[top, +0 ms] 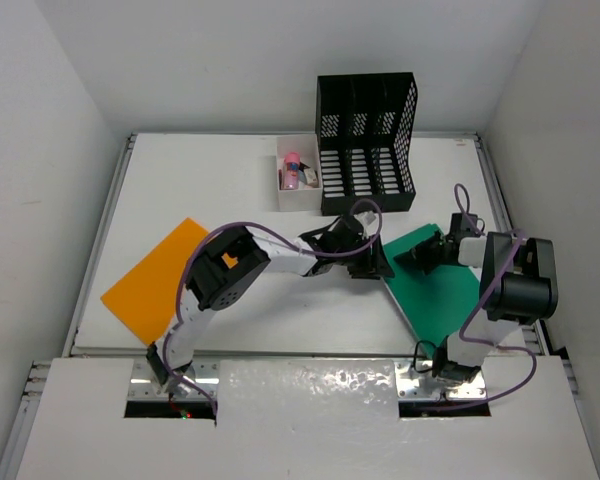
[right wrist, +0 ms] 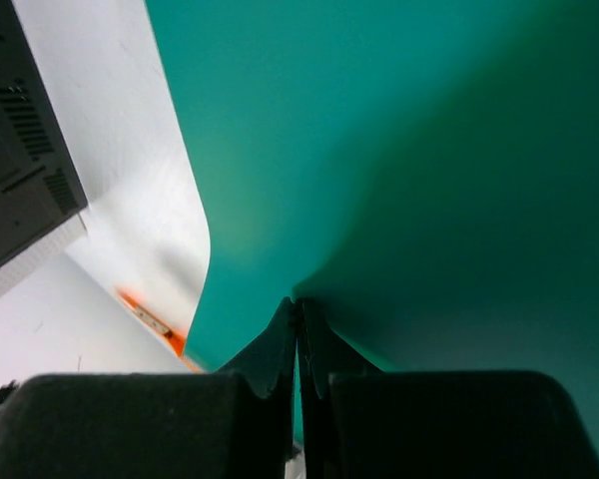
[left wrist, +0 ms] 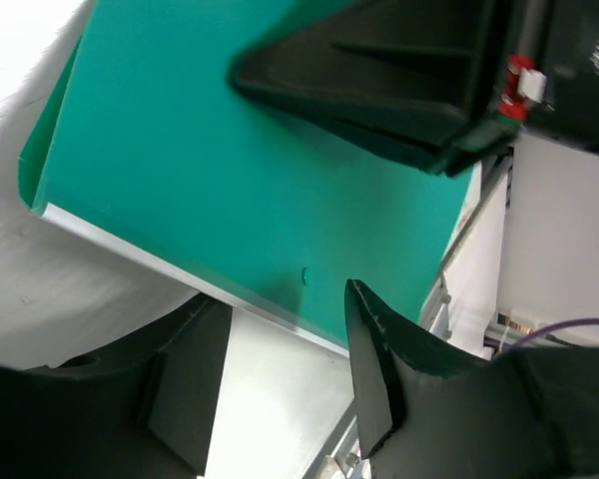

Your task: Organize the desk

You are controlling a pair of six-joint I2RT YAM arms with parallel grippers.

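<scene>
Right end effector (right wrist: pixel 298 305) shut, pressing on top of green folder (right wrist: pixel 399 150) | left end effector (left wrist: pixel 280 295) released, jaws apart

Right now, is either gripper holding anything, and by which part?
Right gripper holds nothing; its shut tips press on the green folder's face. Left gripper stands open at the folder's edge, gripping nothing.

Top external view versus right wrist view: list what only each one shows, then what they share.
Only top external: the pink item in the small white box, and the left hand. Only right wrist: how the right hand rests shut on the green folder's face. Both: the green folder, the black file organizer, the desk.
</scene>
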